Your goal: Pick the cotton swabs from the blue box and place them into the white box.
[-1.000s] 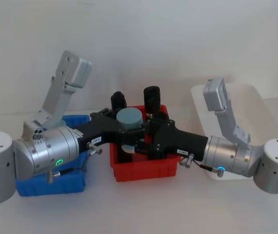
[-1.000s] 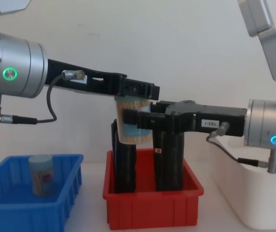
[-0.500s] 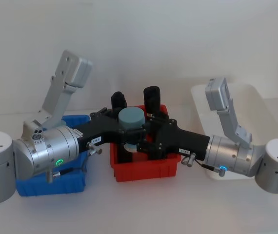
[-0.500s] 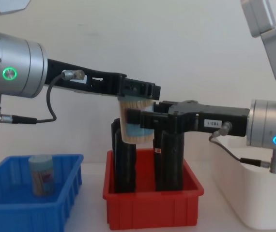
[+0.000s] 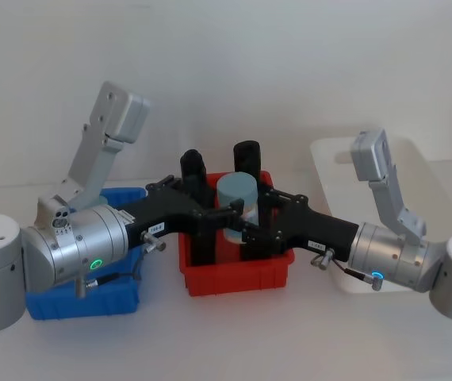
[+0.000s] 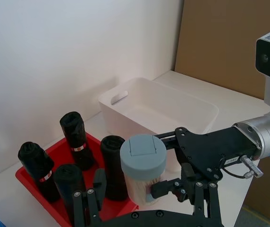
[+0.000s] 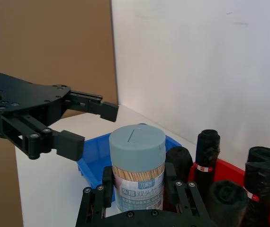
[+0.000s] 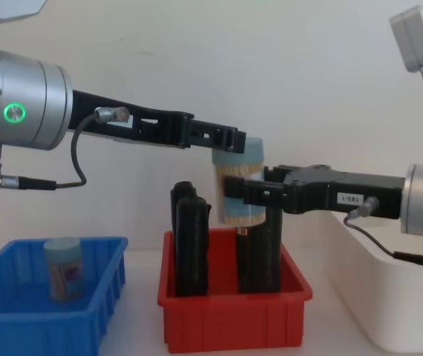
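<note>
1. Chest view: the right hand (image 8: 251,194) pinches a small clear cylindrical jar of cotton swabs (image 8: 235,185) with a pale blue-grey round lid, gripping it at its label band. The jar is held in the air, close to upright.
2. The jar of cotton swabs hangs over the low rectangular red plastic bin (image 8: 234,326), at about the height of the tops of the tall black cylinders (image 8: 189,237) standing in that bin.
3. The left hand (image 8: 228,139) is spread. It reaches in at the level of the jar's lid, and the right wrist view shows a gap between its fingers (image 7: 71,144) and the jar.
4. A second jar (image 8: 64,268) of the same kind stands upright inside the low rectangular bright blue plastic bin, the blue box (image 8: 18,319), on the robot's left.
5. The large glossy white plastic tub with rounded corners, the white box (image 8: 360,297), stands on the robot's right, just beside the red bin and below the right arm.
6. All three containers rest on the white worktop (image 5: 234,341).
</note>
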Controlling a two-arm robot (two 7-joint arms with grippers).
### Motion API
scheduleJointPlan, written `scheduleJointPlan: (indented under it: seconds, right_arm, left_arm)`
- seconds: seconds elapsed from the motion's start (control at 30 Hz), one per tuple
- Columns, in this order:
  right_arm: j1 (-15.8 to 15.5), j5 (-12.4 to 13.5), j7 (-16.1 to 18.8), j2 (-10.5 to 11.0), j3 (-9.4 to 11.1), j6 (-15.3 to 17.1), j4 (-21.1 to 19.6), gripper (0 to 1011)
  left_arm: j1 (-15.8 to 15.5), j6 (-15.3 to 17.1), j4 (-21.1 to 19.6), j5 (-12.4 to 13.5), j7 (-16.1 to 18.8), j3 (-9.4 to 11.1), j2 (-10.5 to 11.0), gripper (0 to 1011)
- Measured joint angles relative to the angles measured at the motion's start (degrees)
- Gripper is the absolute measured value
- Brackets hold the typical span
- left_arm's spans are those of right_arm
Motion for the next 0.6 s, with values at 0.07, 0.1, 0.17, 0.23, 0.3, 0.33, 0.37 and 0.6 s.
scheduleJointPlan:
  seconds: [0.07,0.1,0.17,0.23,0.3,0.33,0.37,0.6]
  right_arm:
    - [-0.15,0.1,-0.65,0.23,0.22,0.01,0.03,639]
    - [-0.25,0.13,-0.94,0.39,0.37,0.02,0.05,639]
    - [-0.51,0.27,-2.1,0.77,0.72,0.02,0.06,639]
    - [-0.73,0.32,-2.82,1.06,0.96,0.02,0.06,639]
    - [-1.04,0.4,-4.16,1.46,1.38,-0.02,0.03,639]
    - [-1.29,0.47,-5.0,1.76,1.67,-0.08,-0.07,639]
    - [-1.37,0.49,-5.39,1.86,1.76,-0.11,-0.11,639]
    - [-2.59,0.56,-9.94,3.21,3.02,-0.46,-1.07,639]
  left_arm:
    - [0.0,0.0,0.0,0.0,0.0,0.0,0.0,1000]
    - [0.0,0.0,0.0,0.0,0.01,0.0,0.0,1000]
    - [0.0,0.0,0.0,0.0,0.01,0.0,0.0,1000]
    - [0.0,0.0,0.0,0.0,0.01,0.0,0.0,999]
    - [0.0,0.0,0.0,0.0,0.01,0.0,0.0,1000]
    - [0.0,0.0,0.0,0.0,0.01,0.01,0.0,1000]
    - [0.0,0.0,0.0,0.0,0.01,0.0,0.0,1000]
    - [0.0,0.0,0.0,0.0,0.01,0.01,0.0,1000]
